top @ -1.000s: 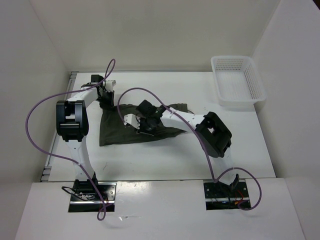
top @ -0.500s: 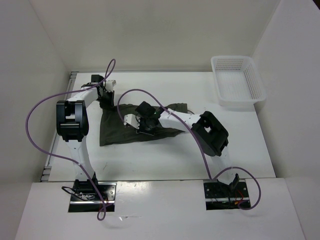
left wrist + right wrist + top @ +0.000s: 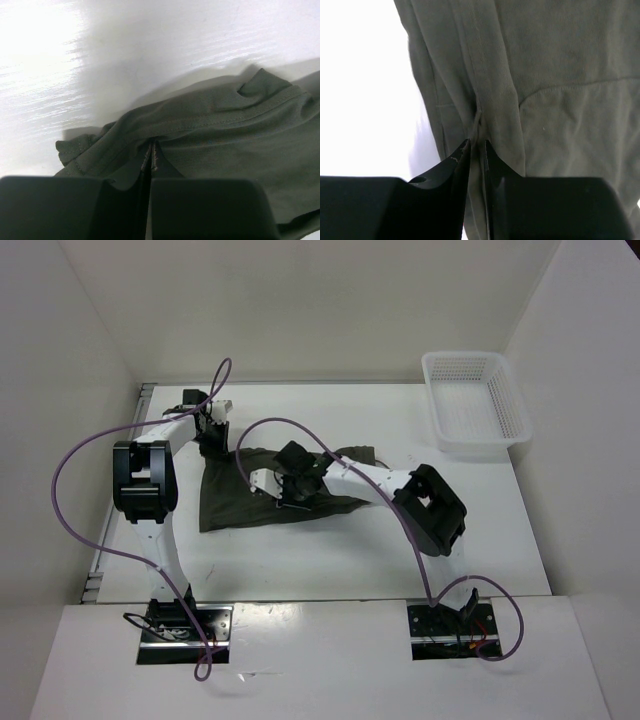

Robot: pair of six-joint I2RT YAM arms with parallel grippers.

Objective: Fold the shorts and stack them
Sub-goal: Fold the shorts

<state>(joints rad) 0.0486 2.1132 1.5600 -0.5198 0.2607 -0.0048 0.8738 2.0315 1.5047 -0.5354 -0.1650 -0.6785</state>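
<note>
The dark olive shorts (image 3: pixel 228 502) lie rumpled on the white table, left of its middle. My left gripper (image 3: pixel 209 428) is at their far left corner, shut on a pinched fold of hem (image 3: pixel 151 159) in the left wrist view, where the cloth (image 3: pixel 225 135) spreads off to the right. My right gripper (image 3: pixel 289 492) sits on the middle of the shorts. Its jaws stand almost together with a ridge of fabric (image 3: pixel 478 144) caught between them, and the shorts (image 3: pixel 560 75) fill most of that view, with bare white table at its left.
A white mesh basket (image 3: pixel 480 445) stands at the far right corner of the table. Purple cables (image 3: pixel 75 455) loop over both arms. White walls close in the table at the back and on both sides.
The right arm's elbow shifted slightly left and back again while its gripper stayed on the shorts. The left arm has not moved.
</note>
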